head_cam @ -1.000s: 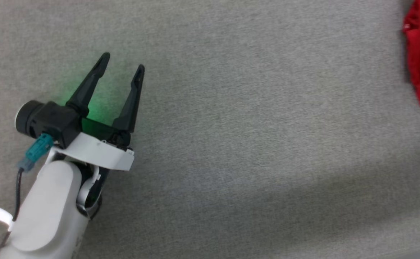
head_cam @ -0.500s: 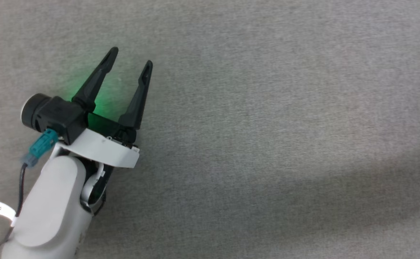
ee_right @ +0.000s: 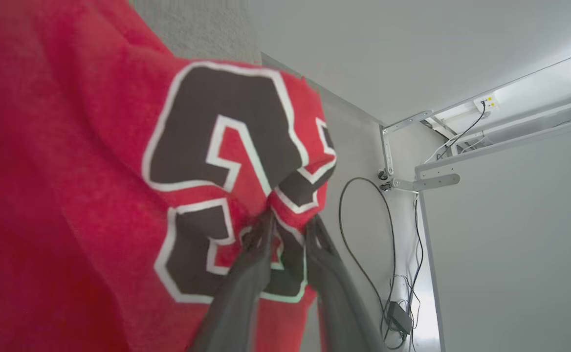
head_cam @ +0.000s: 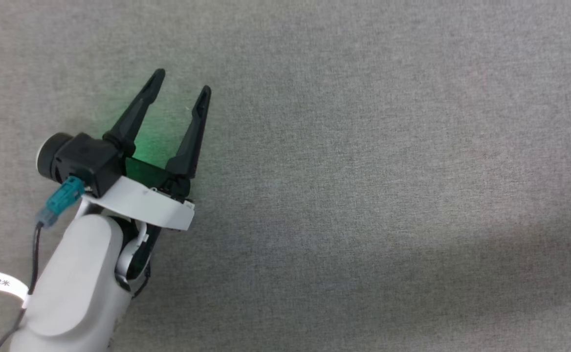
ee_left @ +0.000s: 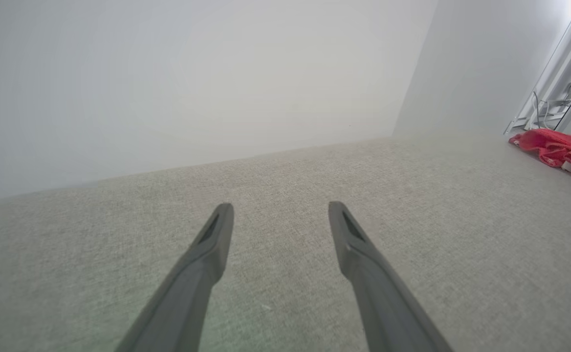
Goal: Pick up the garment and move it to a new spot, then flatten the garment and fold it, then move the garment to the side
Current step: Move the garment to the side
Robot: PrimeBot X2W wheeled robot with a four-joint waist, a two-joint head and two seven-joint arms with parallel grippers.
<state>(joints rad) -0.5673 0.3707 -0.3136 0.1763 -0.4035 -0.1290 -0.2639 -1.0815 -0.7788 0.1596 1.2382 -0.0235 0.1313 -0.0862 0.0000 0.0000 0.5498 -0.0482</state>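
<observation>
The left gripper is hovering over the grey woven surface at the left of the head view. Its jaws are standing wide apart and are holding nothing. A green glow is falling on the surface between the finger bases. In the left wrist view the same gripper is pointing low across the surface towards a pale wall.

The right gripper is gripping the garment. Its jaws are standing only narrowly apart and are pinching a puckered fold of the red cloth at their tips. The garment is hanging close before the right wrist camera, covering the left half of that view. A dark numeral with a white outline is creasing into the pinch. Beyond the cloth, cables are trailing beside a white frame.

At the far right edge of the left wrist view a red cloth heap is lying on the surface, well apart from the left gripper. At that distance it cannot be told whether this is part of the held garment.
</observation>
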